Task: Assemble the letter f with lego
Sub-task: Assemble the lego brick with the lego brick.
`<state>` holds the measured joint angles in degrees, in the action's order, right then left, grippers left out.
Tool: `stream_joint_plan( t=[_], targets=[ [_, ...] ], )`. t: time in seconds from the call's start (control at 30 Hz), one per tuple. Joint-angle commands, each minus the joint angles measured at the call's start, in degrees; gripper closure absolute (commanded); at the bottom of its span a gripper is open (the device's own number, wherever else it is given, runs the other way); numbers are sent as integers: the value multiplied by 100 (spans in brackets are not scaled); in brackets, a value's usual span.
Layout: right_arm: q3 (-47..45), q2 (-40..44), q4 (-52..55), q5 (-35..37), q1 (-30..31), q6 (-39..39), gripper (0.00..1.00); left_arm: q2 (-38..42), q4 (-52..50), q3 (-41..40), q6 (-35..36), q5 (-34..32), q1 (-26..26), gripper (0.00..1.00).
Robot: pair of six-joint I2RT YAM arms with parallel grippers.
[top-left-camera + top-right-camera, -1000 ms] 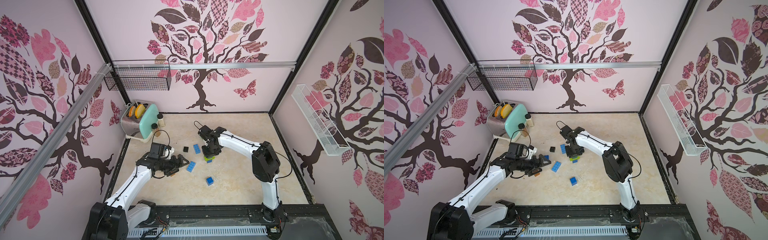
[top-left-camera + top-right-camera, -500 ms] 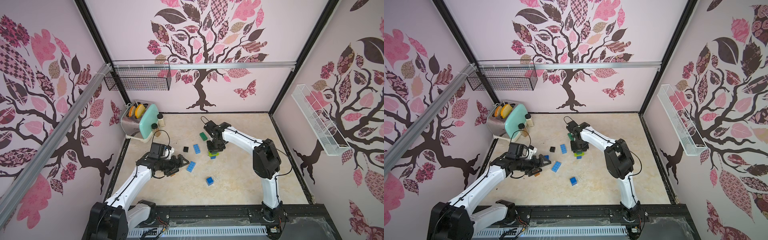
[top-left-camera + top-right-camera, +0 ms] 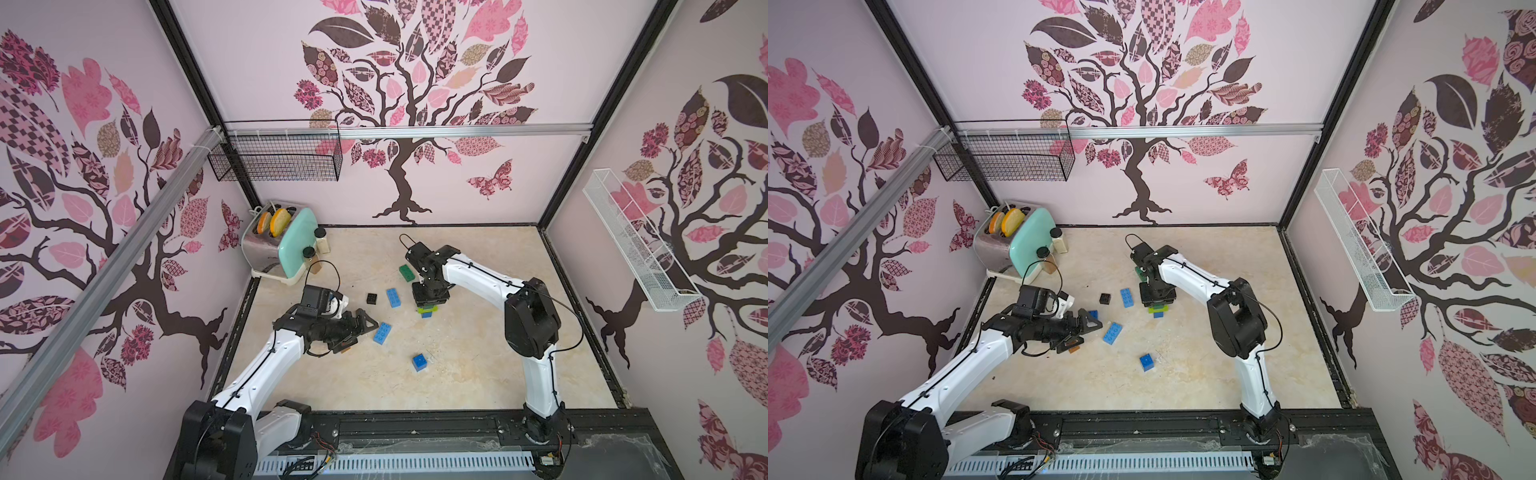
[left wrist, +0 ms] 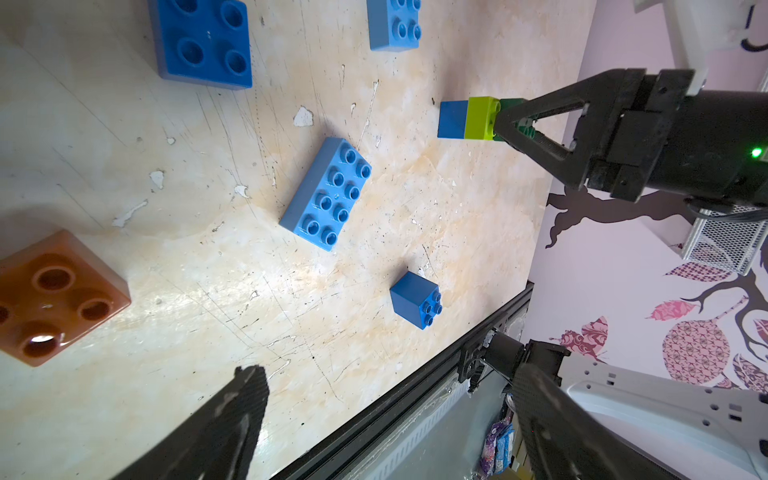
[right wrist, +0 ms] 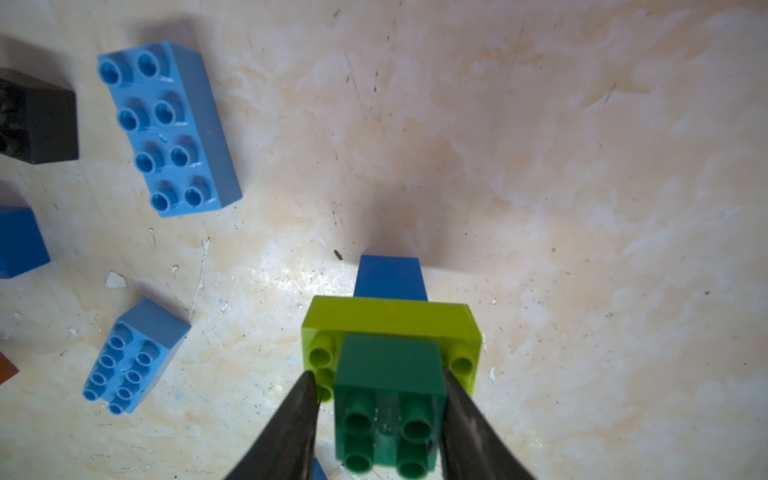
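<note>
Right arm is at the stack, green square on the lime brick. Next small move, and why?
Probably open the right gripper wider, then lift straight up. The dark green square brick already sits on the lime brick over the blue brick, and one finger shows a gap beside it. A straight rise should avoid nudging the narrow stack.

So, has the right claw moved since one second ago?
Yes. The right claw has shifted slightly away from the light blue oblong brick, which stayed put, uncovering the dark green oblong brick.
</note>
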<state>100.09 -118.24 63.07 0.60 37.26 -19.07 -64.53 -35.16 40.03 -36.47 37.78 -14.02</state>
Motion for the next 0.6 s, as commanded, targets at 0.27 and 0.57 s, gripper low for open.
stream_joint_plan(
  t=[0.27,0.57],
  targets=[
    [495,-147,324,230,13,-32,50,-14,92,-36,60,19,33,4],
    [465,-98,381,194,2,-79,52,-24,105,-47,54,19,47,4]
  ],
)
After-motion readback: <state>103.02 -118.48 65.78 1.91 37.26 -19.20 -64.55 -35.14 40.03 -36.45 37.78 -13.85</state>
